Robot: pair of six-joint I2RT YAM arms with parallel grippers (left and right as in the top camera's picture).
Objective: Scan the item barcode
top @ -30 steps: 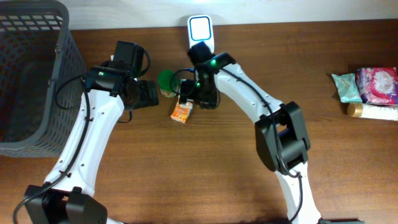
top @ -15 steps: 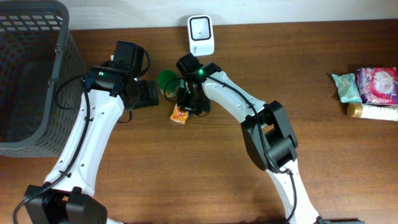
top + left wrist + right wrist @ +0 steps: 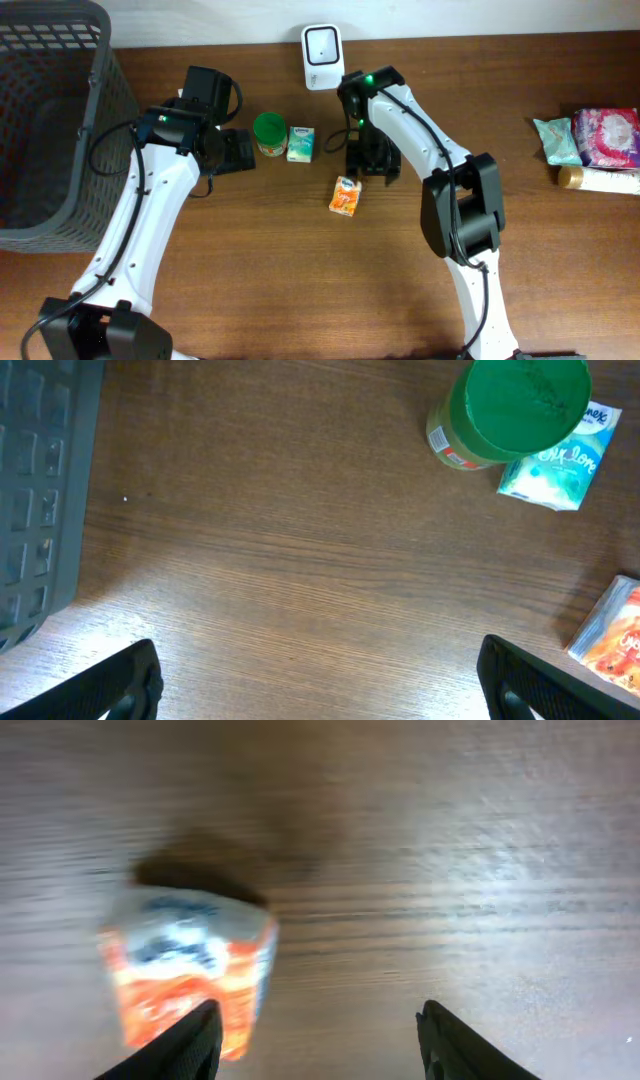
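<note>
one orange packet (image 3: 345,195) lying free | left hand (image 3: 322,685) released | right hand (image 3: 320,1040) released | green jar (image 3: 269,131) lidded

White cursive lettering is printed on the teal packet (image 3: 553,463), but it is skewed and possibly ends in "lone"; it cannot be read with certainty. Small print on the green-lidded jar (image 3: 505,410) is illegible, and the orange packet (image 3: 185,982) is too blurred.
</note>
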